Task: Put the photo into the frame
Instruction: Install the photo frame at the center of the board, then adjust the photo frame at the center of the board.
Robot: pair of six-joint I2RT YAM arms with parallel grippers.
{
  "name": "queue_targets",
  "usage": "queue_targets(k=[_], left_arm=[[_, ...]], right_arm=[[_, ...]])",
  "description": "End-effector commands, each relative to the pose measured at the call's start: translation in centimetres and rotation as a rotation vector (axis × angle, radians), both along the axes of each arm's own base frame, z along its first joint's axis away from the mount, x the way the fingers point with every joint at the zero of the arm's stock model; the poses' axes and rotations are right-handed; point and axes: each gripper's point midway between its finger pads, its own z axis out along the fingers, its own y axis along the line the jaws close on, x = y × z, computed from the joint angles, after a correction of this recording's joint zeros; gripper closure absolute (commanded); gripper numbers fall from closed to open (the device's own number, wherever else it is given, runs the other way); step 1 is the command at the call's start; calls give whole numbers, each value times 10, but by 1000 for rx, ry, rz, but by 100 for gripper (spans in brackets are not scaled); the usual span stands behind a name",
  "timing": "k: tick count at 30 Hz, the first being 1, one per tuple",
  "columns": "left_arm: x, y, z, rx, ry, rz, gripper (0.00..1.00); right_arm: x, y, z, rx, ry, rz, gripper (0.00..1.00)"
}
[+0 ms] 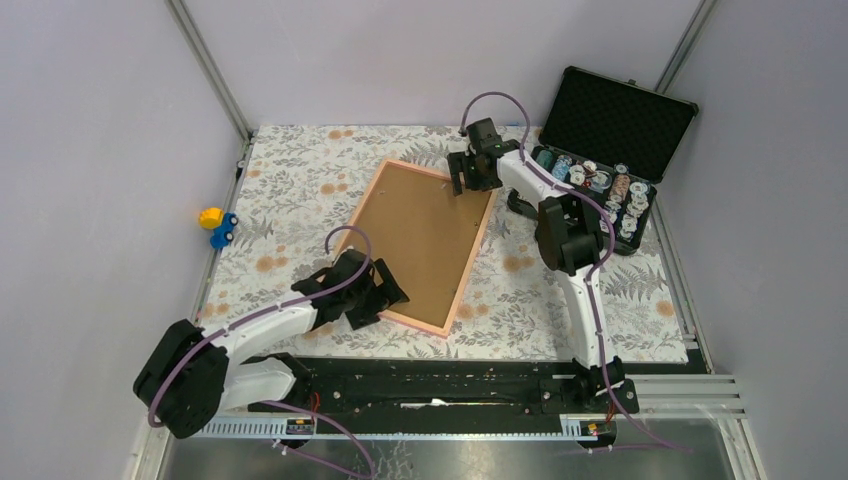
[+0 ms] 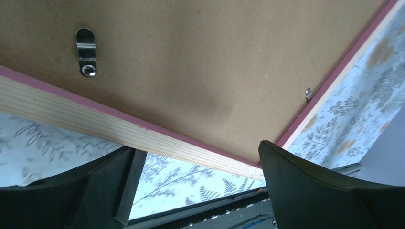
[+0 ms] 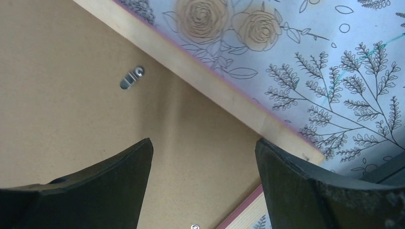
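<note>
Frame (image 1: 471, 260) back-up on tabletop (image 1: 300, 170), brown board (image 1: 425, 235) showing. My left hand (image 1: 380, 290) wide open at near corner, right hand (image 1: 468, 178) open over far corner; both hold nothing.

Frame (image 1: 425, 240) lies board-up on the table (image 1: 300, 170); its pane side faces down, out of my sight. From above, my left gripper (image 1: 388, 293) covers its near corner and my right gripper (image 1: 464, 183) its far corner. Both wrist views crop the frame. Contents of the case (image 1: 615, 125) at the table's far right corner: too small to identify.
</note>
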Motion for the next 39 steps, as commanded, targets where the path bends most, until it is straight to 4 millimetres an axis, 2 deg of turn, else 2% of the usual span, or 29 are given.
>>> queue_targets(k=[1,6,9,12,15,19,21,25,30,36,39], left_arm=[[11,3,-14,32,-28,1,2],[18,16,-13,63,-50,42,1],[21,23,-14,78,-54,59,2],[22,29,-14,90,-51,69,2],[22,31,-14,94,-55,70,1],[23,30,-9,91,-82,44,2],[24,30,-6,91,-98,40,1],[28,32,-1,100,-124,38,2],[34,34,-1,123,-134,41,1],[53,43,-3,130,-111,93,2],[70,51,-1,135,-116,125,2]], right_arm=[[13,-6,-4,-6,-8,20,13],[22,-17,-12,-45,-15,31,13],[22,-14,-11,-25,-3,24,12],[24,-4,7,34,-23,20,12],[38,-7,36,33,-112,-7,12],[53,-7,57,42,-223,25,10],[61,-12,52,23,-231,18,9],[71,-23,25,-34,-190,-19,9],[72,-19,-8,-23,-146,-18,9],[49,-2,-23,91,-31,-3,9],[32,2,-20,134,24,-17,15]])
